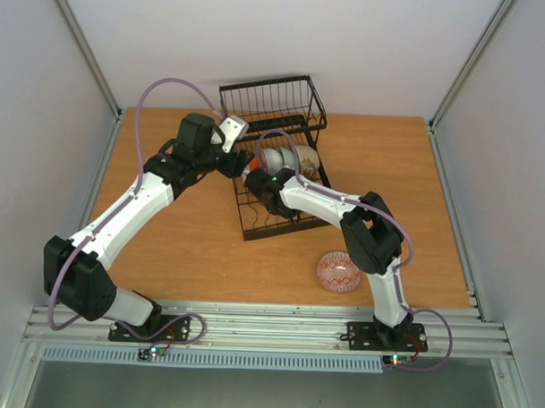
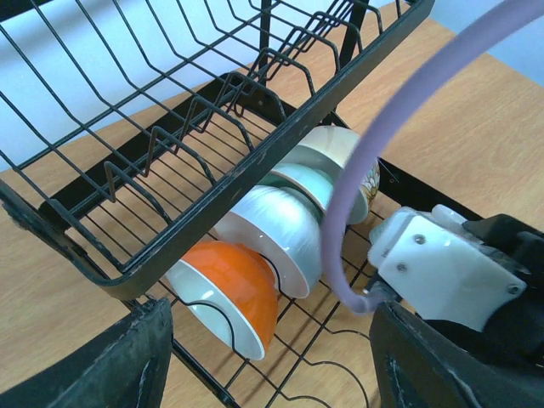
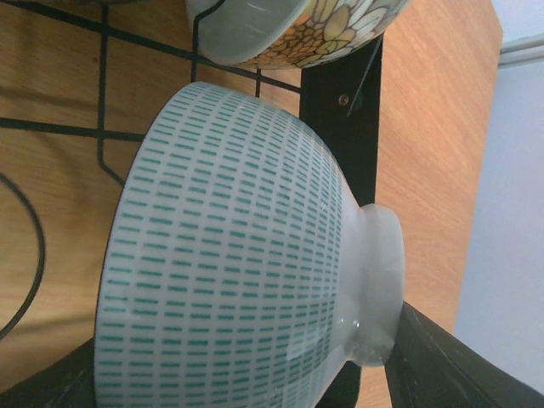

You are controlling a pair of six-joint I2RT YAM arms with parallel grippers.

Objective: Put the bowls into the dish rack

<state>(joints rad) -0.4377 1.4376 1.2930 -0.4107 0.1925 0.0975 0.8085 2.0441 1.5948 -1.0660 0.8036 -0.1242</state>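
Note:
The black wire dish rack lies mid-table with its basket end far. An orange bowl, a white bowl, a pale green bowl and a cream flowered bowl stand on edge in its dividers. A red-patterned bowl sits on the table near the right arm. My left gripper is open and empty just above the orange bowl. My right gripper is open wide inside the rack. A green-dashed bowl on its side lies between its fingers, and the flowered bowl is behind it.
The right wrist's white camera housing and a purple cable hang close in front of my left gripper. The two grippers are nearly together at the rack's left side. Grey walls enclose the wooden table.

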